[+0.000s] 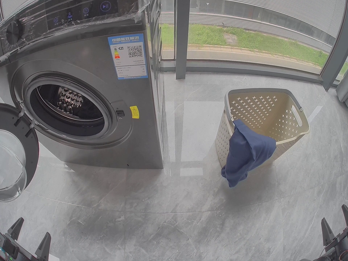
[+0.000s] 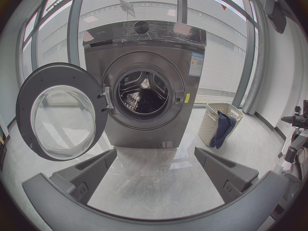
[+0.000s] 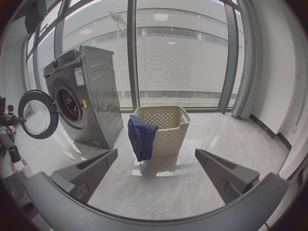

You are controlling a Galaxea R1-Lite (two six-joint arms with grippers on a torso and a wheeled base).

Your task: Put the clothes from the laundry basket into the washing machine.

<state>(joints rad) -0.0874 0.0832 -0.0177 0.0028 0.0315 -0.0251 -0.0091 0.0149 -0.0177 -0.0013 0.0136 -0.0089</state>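
A cream laundry basket (image 1: 286,122) (image 2: 213,119) (image 3: 173,135) stands on the floor to the right of the grey washing machine (image 1: 90,91) (image 2: 147,90) (image 3: 86,93). A dark blue garment (image 1: 246,153) (image 2: 222,129) (image 3: 141,138) hangs over the basket's near rim, down its outside. The machine's round door (image 1: 12,153) (image 2: 61,111) (image 3: 37,114) is swung wide open. Something dark lies inside the drum (image 2: 144,95). My left gripper (image 1: 29,234) (image 2: 154,154) is low at the front left, open and holding nothing. My right gripper (image 1: 335,225) (image 3: 156,154) is low at the front right, open and holding nothing.
Grey tiled floor (image 1: 181,207) spreads between me, the machine and the basket. Tall windows (image 1: 253,22) with dark frames stand behind both. A curtain (image 3: 248,64) hangs at the right wall.
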